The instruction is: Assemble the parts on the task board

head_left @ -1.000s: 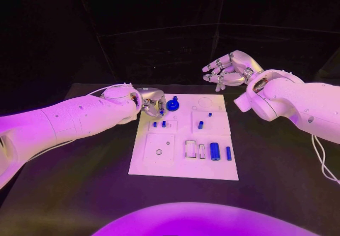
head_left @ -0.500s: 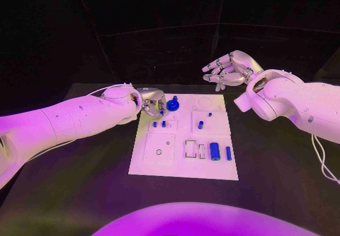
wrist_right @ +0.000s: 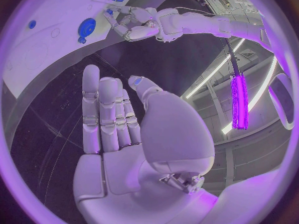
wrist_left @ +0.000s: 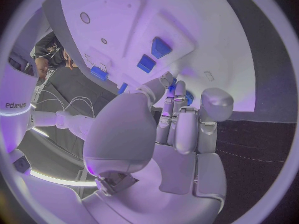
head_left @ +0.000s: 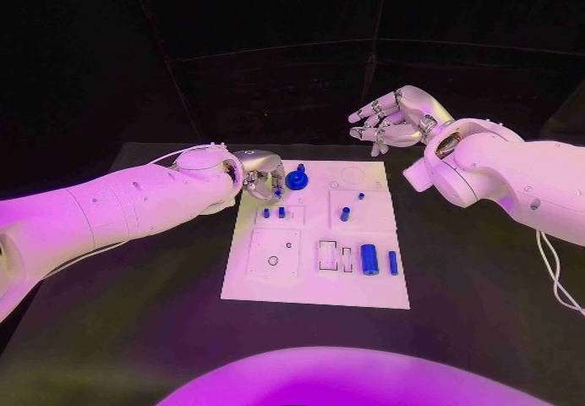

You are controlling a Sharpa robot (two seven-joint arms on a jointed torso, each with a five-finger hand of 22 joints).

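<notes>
Progress is judged partial. Task board (head_left: 314, 279) is seen at table centre. Round blue part (head_left: 297, 180) is seated near the board's 12 o'clock edge, apparently in place. Two short blue pegs (head_left: 273, 213) are stood at about 10 o'clock on the board; another small peg (head_left: 345, 214) is stood just right of centre, with a tiny one (head_left: 360, 196) beyond it. Blue cylinder (head_left: 369, 260) and thinner blue bar (head_left: 392, 263) are laid loose at 4 o'clock, beside an open rectangular slot (head_left: 327, 256), so those are judged not yet assembled. A small round hole (head_left: 273, 260) at 8 o'clock is also seen unfilled.

Left hand (head_left: 259, 179) is placed over the board's 11 o'clock corner, just beside the round blue part, fingers curled downward toward the board. In the left wrist view the fingertips (wrist_left: 176, 87) are closed together near something blue, but whether anything is held cannot be told.

Right hand (head_left: 392, 116) is raised off the board past its 1 o'clock corner, well apart from all parts; in the right wrist view its fingers (wrist_right: 106, 112) are extended and nothing is held.
</notes>
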